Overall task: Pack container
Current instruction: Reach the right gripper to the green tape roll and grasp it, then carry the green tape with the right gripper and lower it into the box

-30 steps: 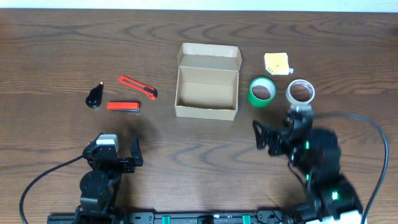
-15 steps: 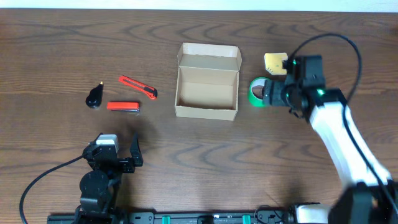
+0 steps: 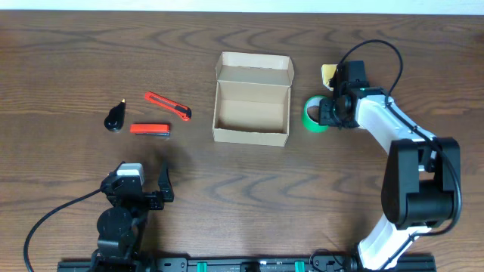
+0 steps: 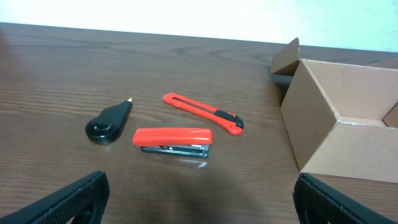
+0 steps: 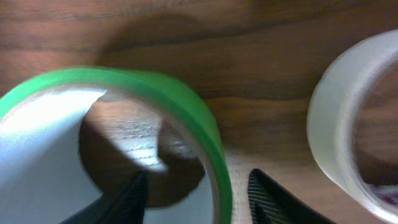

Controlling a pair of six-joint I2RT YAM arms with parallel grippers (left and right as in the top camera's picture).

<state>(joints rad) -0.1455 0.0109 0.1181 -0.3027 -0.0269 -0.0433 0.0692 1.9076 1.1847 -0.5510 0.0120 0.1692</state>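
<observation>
Step in hand looked like the first pick: the right gripper [image 5: 196, 177] had its jaws apart, straddling the wall of the green tape roll [image 5: 143, 78], so the next move was to pinch, lift and carry it over to the lid-up container [image 3: 252, 136] sitting mid-table just beside it. The left gripper [image 4: 200, 193] sat spread wide, holding nothing. Count: one container, two tape rolls (green, plus a clear roll [image 5: 339, 124]), one stapler [image 4: 173, 138], one box cutter [image 4: 202, 112], one black teardrop thing [image 4: 107, 122], and one yellow item [image 3: 328, 73], maybe sticky notes, half hidden by the arm.

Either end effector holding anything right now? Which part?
Nothing gripped yet. Right end effector straddles the wall of the green tape roll, one finger inside, one outside, not closed. Left end effector open, empty.
</observation>
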